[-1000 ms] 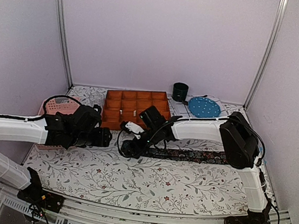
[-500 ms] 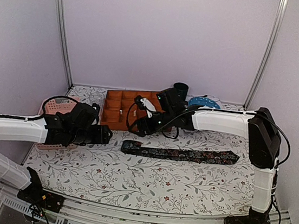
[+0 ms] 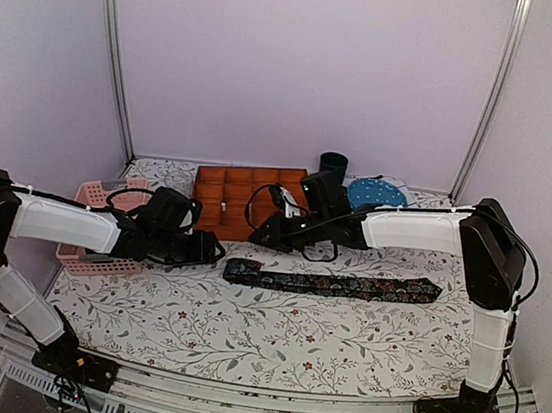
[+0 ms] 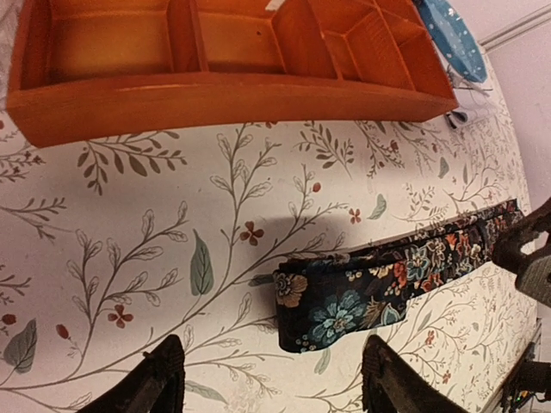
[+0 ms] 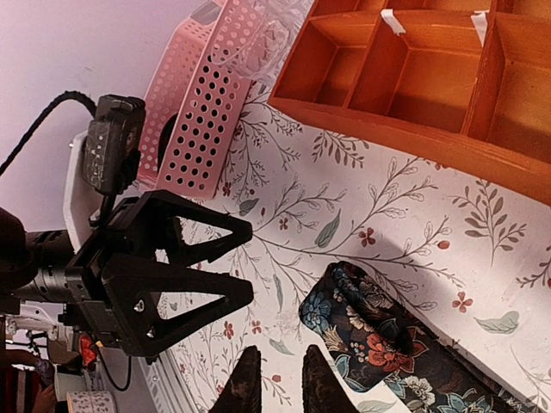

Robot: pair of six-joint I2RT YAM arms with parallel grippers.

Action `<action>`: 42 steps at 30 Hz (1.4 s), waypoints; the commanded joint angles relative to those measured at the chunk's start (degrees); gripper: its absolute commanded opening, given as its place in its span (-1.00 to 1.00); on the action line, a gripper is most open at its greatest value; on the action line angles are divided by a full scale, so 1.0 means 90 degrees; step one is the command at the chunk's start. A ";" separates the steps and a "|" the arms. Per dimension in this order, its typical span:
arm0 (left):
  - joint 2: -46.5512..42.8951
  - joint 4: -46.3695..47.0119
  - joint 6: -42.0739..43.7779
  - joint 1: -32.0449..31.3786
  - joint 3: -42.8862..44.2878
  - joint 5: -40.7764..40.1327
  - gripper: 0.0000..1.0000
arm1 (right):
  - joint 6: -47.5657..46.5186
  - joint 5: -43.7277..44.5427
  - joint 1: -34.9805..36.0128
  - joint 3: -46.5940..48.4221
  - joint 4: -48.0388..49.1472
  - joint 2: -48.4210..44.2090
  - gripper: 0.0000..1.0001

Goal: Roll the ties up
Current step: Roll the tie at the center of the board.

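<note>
One dark floral necktie lay flat and unrolled on the surface, which was covered with a pale cloth printed with leafy sprigs. The tie ran left to right, just in front of the orange compartment tray, apart from it, with a strip of cloth showing between them. Its left end looked squared off and slightly thick in the left wrist view, as if doubled over; whether it was truly folded could not be told.

The left end effector was released, its two dark fingers spread wide with nothing between them. It sat low over the cloth, just left of the tie's left end, pointing toward it and not touching it.

The right end effector hung over the cloth between the tray's near wall and the left end of the tie. Its fingertips were drawn almost together, with only a narrow gap, and grasped nothing. In its wrist view the tie's end showed just beside the tips, clear of them.

A pink perforated basket stood at the left edge of the surface, behind the left arm. A blue dotted plate and a dark cup stood at the back, to the right of the tray.
</note>
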 commanded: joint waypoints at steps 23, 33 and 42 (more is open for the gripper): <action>0.1479 0.0875 -0.0107 0.0126 0.0584 0.1203 0.02 | 0.0847 -0.0498 0.0030 -0.0611 0.0442 0.1113 -1.00; 0.1752 0.0965 -0.0104 0.0118 0.0531 0.1215 -0.09 | 0.0946 -0.0414 0.0030 -0.0748 0.0471 0.1278 -1.00; 0.1453 0.0970 -0.0103 0.0126 0.0420 0.1134 0.07 | 0.1005 -0.0314 0.0015 -0.0793 0.0506 0.1455 -1.00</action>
